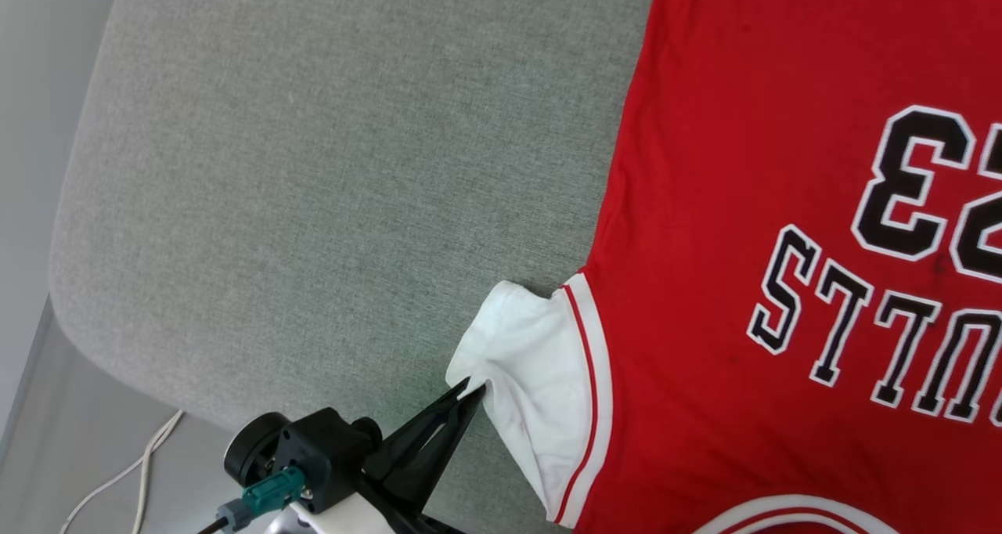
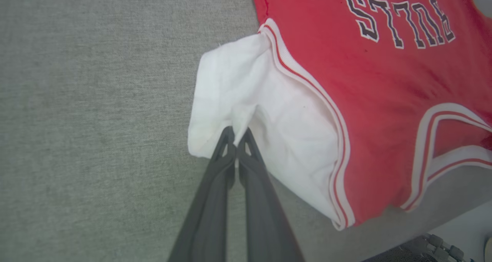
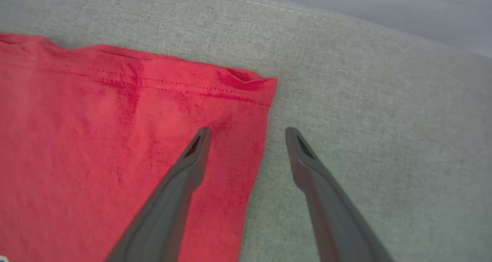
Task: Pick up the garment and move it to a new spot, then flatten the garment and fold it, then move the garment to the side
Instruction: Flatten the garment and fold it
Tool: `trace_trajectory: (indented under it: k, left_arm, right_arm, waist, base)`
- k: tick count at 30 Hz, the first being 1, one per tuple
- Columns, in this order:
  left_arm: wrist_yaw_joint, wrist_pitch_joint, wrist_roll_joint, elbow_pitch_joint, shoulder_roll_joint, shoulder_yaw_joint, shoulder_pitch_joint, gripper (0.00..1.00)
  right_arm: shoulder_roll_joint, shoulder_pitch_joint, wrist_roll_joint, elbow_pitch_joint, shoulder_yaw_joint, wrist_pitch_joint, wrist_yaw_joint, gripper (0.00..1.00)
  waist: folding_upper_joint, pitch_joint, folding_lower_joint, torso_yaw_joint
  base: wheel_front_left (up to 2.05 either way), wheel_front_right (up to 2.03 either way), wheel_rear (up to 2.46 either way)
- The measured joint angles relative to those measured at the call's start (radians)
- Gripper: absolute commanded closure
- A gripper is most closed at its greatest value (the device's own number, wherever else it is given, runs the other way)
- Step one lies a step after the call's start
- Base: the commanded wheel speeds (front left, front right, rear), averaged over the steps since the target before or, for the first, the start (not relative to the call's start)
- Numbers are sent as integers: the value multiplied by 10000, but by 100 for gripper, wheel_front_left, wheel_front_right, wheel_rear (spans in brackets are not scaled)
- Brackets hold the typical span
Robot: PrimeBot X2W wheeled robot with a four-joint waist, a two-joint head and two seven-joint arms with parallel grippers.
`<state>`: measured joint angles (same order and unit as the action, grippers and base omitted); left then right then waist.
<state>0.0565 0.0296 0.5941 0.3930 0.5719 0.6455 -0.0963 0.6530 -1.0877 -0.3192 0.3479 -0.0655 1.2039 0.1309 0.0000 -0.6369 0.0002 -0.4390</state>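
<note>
The red short-sleeved jersey T-shirt with white sleeves and black-and-white block lettering (image 1: 704,205) was laid front-up and largely flat on the right part of a grey woven upholstered cushion (image 1: 313,166). The outer edge of its left-hand white sleeve (image 1: 532,362) was pinched between the closed jaws of the left gripper (image 1: 473,389), a small fold of cloth being drawn up at the tips. The right gripper (image 3: 248,133) was held wide open and empty near the hem corner (image 3: 250,85), one finger over red cloth and the other over bare cushion (whether either touched could not be told). The pinch was judged thin, so the sleeve could be lost if it were pulled hard. A sideways pull could also drag the body of the shirt and wrinkle what had been flattened, since nothing was pinning the far side. The collar end was seen close to the cushion's near edge, where it might be slid off. The cushion's weave looked coarse and grippy, with a rounded corner. Beyond it a pale floor (image 1: 78,409) was seen, with a white cable (image 1: 164,434) lying on it.
</note>
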Motion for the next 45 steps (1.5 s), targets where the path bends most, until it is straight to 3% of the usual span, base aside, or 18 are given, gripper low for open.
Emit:
trace_trajectory:
  k: [13,14,16,17,30,45]
  left_arm:
    - [-299,-395,82,-523,-257,79,-331,100]
    - [-301,-416,84,-566,-268,84,-337,100]
    - [-303,-433,104,-625,-303,86,-339,100]
    - [-305,-464,109,-652,-309,86,-339,100]
    - [-186,-640,357,-1068,-265,-146,-333,100]
    - [454,-552,874,-1290,451,-694,758,100]
  right_arm:
    - [245,6,357,-2,94,21,-2,0]
    - [265,25,337,-4,96,29,-2,19]
    - [290,105,230,-10,82,46,-2,96]
    - [299,134,190,-13,75,79,-2,100]
    - [157,1537,-251,157,232,-485,0,100]
    - [-52,5466,-2040,355,938,-2019,0,100]
  waist:
    - [0,-530,-1,-479]
    - [0,-527,-1,-493]
    - [0,-507,-2,-517]
    - [0,-494,-2,-524]
    - [0,330,-2,-135]
    - [0,2995,-3,1425]
  base:
    - [0,0,0]
    - [0,0,0]
    - [0,0,0]
    - [0,0,0]
    - [0,0,0]
    - [0,0,0]
